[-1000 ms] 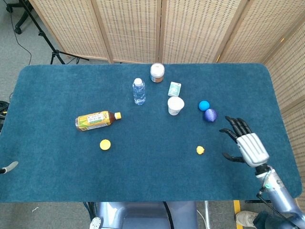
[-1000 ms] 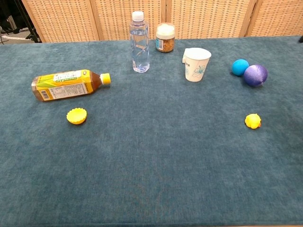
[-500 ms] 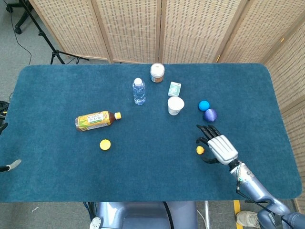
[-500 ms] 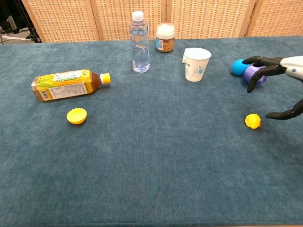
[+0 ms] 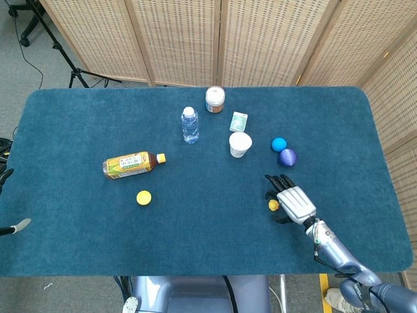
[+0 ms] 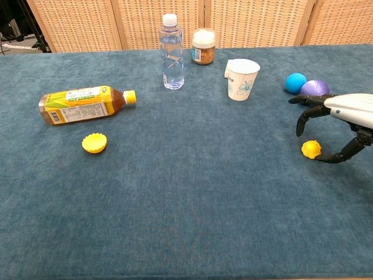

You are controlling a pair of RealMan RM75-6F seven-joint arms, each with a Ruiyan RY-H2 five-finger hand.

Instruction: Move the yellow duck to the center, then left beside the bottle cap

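Note:
The small yellow duck [image 5: 273,205] [image 6: 310,149] sits on the blue cloth at the right. My right hand [image 5: 290,200] [image 6: 338,119] hovers over it, fingers spread above and the thumb curling beneath its near side, with nothing gripped. The yellow bottle cap [image 5: 143,197] [image 6: 94,143] lies far to the left, below the lying tea bottle [image 5: 132,164] [image 6: 83,103]. My left hand [image 5: 9,228] shows only as a sliver at the left edge of the head view.
A water bottle [image 5: 189,124] [image 6: 172,52], a jar [image 5: 215,99], a small packet [image 5: 238,121] and a paper cup [image 5: 240,144] [image 6: 242,79] stand at the back centre. A blue ball [image 5: 279,144] [image 6: 295,82] and a purple ball [image 5: 287,157] [image 6: 313,88] lie just behind the right hand.
My right hand has moved left from the table's right side until its fingers arch over the duck. The duck has stayed in place.

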